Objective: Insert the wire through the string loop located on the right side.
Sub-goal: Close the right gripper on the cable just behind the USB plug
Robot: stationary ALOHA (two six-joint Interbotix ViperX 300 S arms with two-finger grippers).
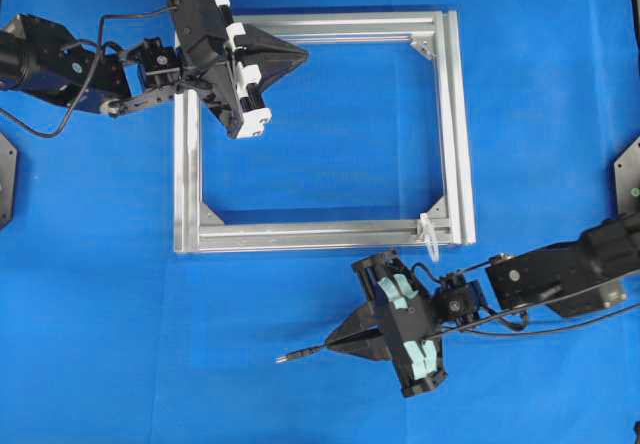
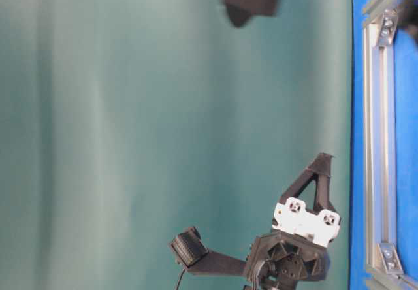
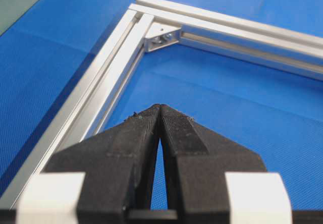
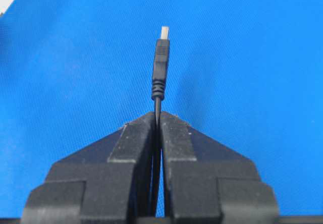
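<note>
You saw the wire (image 4: 160,67) vanish between the right tool's (image 4: 157,119) closed fingers; the string loop (image 1: 429,236) was plain to see in the overhead view.

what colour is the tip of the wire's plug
Silvery, on a black wire; the right wrist view shows it best.

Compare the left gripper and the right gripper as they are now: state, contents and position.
The right gripper is shut on the wire, whose plug juts past its fingertips; the left gripper is shut on nothing. The left gripper sits over the aluminium frame near its top left corner; the right gripper is outside the frame, below the string loop. Both have black, wedge-shaped fingers.
</note>
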